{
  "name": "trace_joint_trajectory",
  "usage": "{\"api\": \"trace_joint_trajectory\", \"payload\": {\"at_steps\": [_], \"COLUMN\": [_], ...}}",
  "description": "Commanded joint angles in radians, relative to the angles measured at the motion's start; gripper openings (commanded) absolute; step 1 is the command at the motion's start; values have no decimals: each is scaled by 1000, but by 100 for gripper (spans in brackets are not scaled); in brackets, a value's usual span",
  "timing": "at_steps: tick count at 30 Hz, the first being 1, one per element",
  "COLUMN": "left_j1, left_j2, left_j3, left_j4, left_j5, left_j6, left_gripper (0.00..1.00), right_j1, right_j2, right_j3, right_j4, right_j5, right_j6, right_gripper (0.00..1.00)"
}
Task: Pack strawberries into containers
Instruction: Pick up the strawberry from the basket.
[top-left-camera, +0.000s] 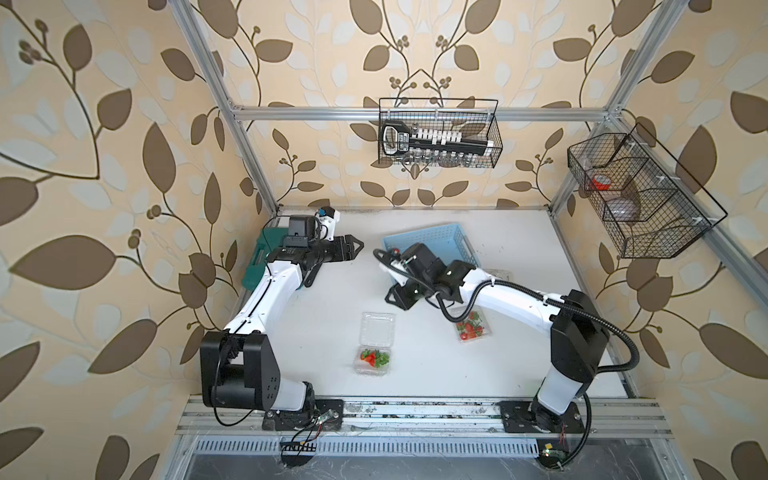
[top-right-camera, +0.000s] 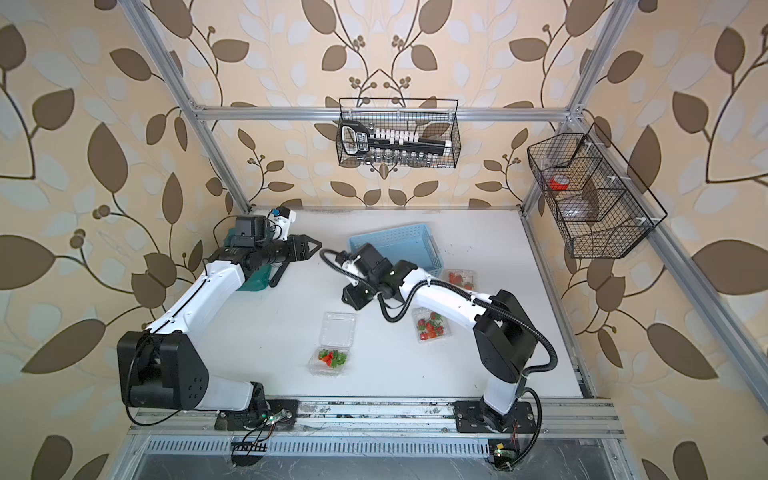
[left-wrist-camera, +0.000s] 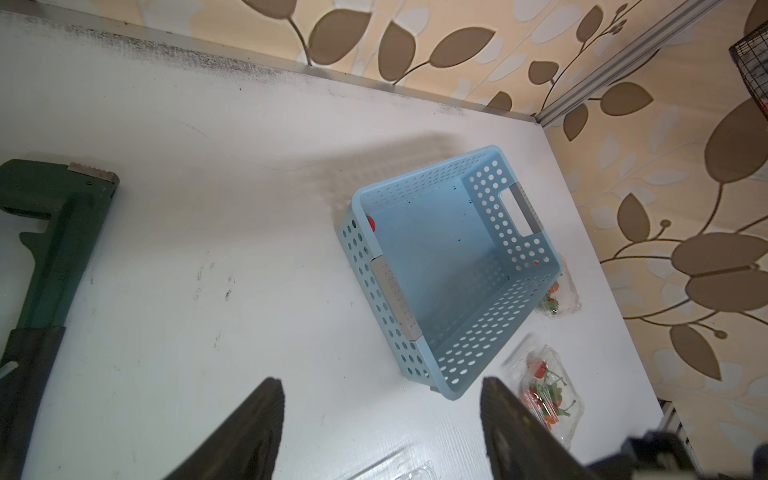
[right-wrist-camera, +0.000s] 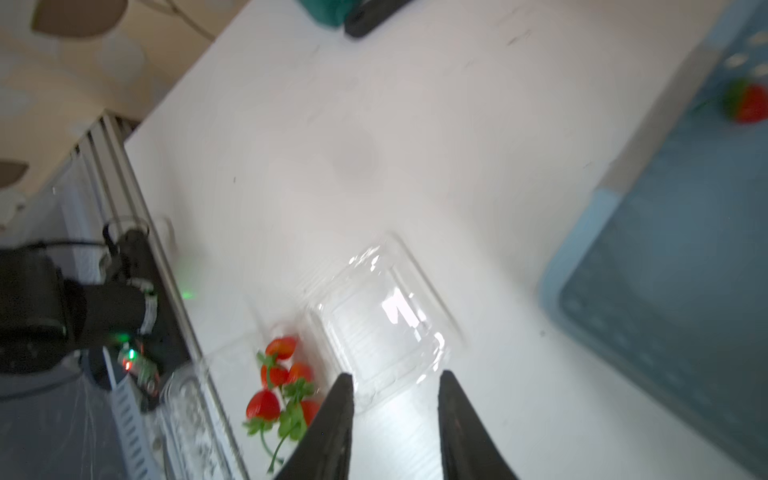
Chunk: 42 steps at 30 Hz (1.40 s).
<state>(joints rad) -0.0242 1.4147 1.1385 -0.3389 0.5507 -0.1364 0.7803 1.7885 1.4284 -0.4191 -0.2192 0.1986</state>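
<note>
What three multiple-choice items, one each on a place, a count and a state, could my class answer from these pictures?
1. Where does the single loose red strawberry lie?
A) in the light blue perforated plastic basket
B) on the dark green case
C) in a gripper

2. How many clear plastic clamshell containers stand on the white table?
A) one
B) three
C) five

3. How is the lid of the front-centre clamshell?
A) shut
B) folded back open
C) missing

Key:
1 A, both wrist views show it inside the basket.
2 B, three show in a top view, each holding berries.
3 B, the empty lid lies flat behind its berry-filled tray.
</note>
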Motion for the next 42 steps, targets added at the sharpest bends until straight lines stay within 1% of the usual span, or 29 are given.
{"api": "trace_joint_trajectory", "payload": {"at_steps": [1, 2, 3, 7, 10, 13, 18, 22, 29, 35, 42], "left_j1": [11, 11, 12, 11, 11, 11, 12, 12, 11, 11, 12], "left_j2": [-33, -32, -30, -26, -17, -13, 1, 1, 12, 20, 20], "left_j3": [-6, -7, -6, -5, -1, -3, -1, 0, 1, 3, 4], "left_j4": [13, 13, 11, 8, 9, 9, 4, -3, 0, -3, 1], "left_j5": [29, 28, 24, 21, 29, 28, 27, 14, 19, 18, 24], "left_j6": [10, 12, 14, 16, 17, 17, 19, 25, 24, 23, 21], "left_gripper": [76, 76, 76, 76, 76, 76, 76, 76, 76, 76, 76], "right_j1": [-126, -160, -188, -241, -276, -281, -280, -271, -268, -253, -228], "right_j2": [90, 118, 153, 299, 383, 449, 559, 601, 681, 745, 773], "right_j3": [50, 60, 83, 233, 266, 304, 379, 418, 526, 643, 692], "right_j4": [129, 168, 191, 172, 247, 291, 312, 283, 198, 88, 12], "right_j5": [-33, -63, -63, -4, -59, -50, -113, -88, -23, 65, 138], "right_j6": [163, 209, 242, 344, 474, 548, 640, 657, 641, 570, 484], "right_gripper": [34, 34, 34, 35, 36, 38, 40, 42, 43, 43, 43]}}
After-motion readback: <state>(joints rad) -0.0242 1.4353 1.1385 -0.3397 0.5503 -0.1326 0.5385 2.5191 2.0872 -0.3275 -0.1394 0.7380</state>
